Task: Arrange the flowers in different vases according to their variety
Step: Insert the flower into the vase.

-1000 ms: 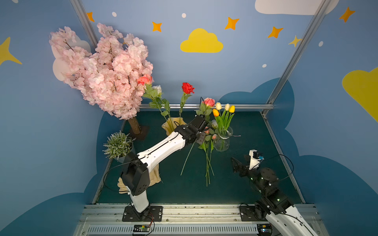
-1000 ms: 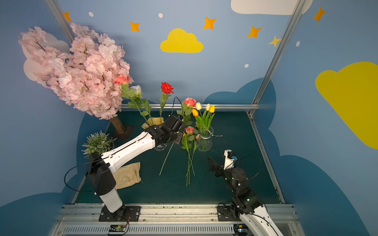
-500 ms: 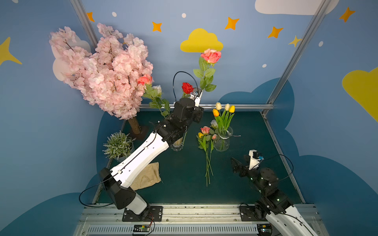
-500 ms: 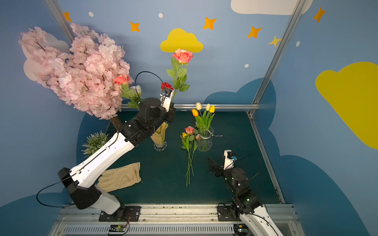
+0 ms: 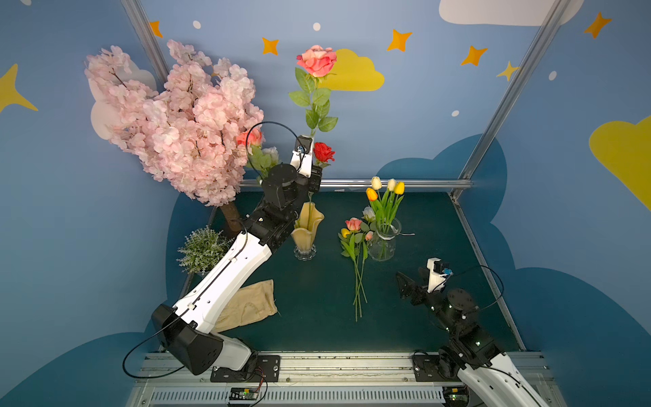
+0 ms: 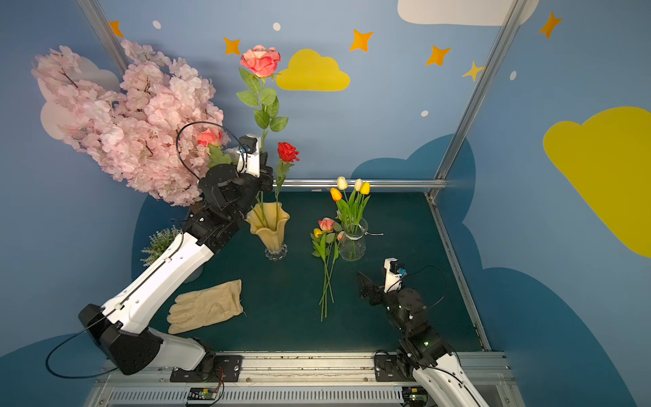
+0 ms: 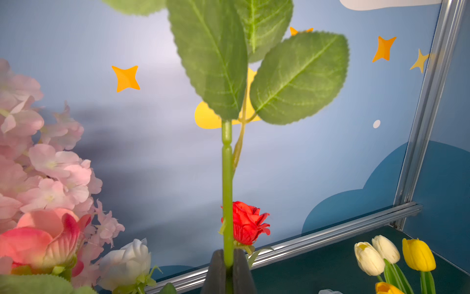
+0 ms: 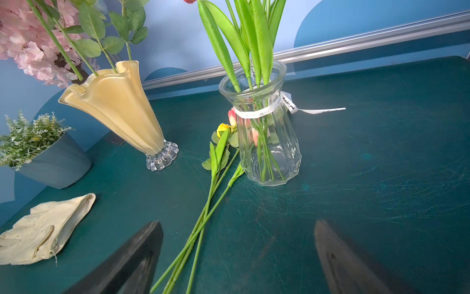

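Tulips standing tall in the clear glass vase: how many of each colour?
cream tulips: 2
yellow tulip: 1
orange tulip: 1
Total: 4, all in the clear vase. A pale bud low beside it is left out; whether it stands in the vase I cannot tell.

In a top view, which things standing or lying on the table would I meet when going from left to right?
Small potted plant → cream glove → amber vase → loose flowers → clear glass vase.
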Controlling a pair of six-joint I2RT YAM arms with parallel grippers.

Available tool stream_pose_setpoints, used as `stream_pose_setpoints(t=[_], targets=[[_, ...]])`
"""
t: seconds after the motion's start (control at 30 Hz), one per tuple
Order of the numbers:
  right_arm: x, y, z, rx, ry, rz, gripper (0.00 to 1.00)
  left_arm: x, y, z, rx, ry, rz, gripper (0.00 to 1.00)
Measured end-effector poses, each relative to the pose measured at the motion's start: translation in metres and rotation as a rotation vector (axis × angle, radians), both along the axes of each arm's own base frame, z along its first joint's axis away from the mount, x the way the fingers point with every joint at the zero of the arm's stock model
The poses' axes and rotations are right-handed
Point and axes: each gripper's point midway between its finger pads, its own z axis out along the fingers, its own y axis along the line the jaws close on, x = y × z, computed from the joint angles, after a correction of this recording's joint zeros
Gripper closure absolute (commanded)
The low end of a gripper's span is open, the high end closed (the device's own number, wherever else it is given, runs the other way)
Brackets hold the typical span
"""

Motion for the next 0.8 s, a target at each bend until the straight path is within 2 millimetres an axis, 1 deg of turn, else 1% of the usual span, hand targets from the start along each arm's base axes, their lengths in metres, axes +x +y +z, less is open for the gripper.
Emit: stream_pose_setpoints(t=[0.07, 0.1, 0.13, 0.17, 0.23, 0.3, 0.37, 0.43, 0.5, 0.6, 0.67, 0.73, 0.8], targets=[[0.0, 0.001, -0.001, -0.001, 0.003, 0.004, 0.02, 0.002, 0.005, -0.013, -0.012, 0.007, 0.006, 0.91], [0.0, 0.002, -0.001, -0.001, 0.005, 0.007, 0.02, 0.003, 0.008, -0.021, -0.019, 0.018, 0.01, 0.82], [0.0, 0.002, -0.002, -0.002, 0.008, 0.01, 0.02, 0.005, 0.011, -0.031, -0.032, 0.031, 0.013, 0.69], [0.001, 0.003, -0.002, -0.003, 0.01, 0.012, 0.02, 0.006, 0.012, -0.038, -0.038, 0.041, 0.015, 0.61], [0.001, 0.004, -0.004, -0.005, 0.016, 0.016, 0.02, 0.009, 0.016, -0.059, -0.059, 0.083, 0.019, 0.47], [0.001, 0.005, -0.005, -0.007, 0.021, 0.02, 0.02, 0.009, 0.017, -0.074, -0.074, 0.122, 0.013, 0.38], [0.002, 0.006, -0.006, -0.009, 0.025, 0.025, 0.02, 0.002, 0.016, -0.084, -0.096, 0.154, -0.004, 0.32], [0.002, 0.008, -0.007, -0.009, 0.03, 0.032, 0.02, -0.01, 0.018, -0.088, -0.128, 0.183, -0.02, 0.27], [0.003, 0.009, -0.008, -0.01, 0.033, 0.035, 0.02, -0.026, 0.022, -0.083, -0.168, 0.191, -0.036, 0.25], [0.004, 0.011, -0.011, -0.015, 0.045, 0.042, 0.02, -0.051, 0.028, -0.074, -0.232, 0.189, -0.061, 0.18], [0.004, 0.013, -0.016, -0.022, 0.061, 0.05, 0.02, -0.067, 0.032, -0.073, -0.271, 0.192, -0.077, 0.15], [0.005, 0.016, -0.021, -0.028, 0.08, 0.063, 0.02, -0.081, 0.034, -0.08, -0.299, 0.211, -0.095, 0.12], [0.005, 0.018, -0.026, -0.035, 0.1, 0.075, 0.02, -0.092, 0.034, -0.095, -0.324, 0.248, -0.111, 0.08]])
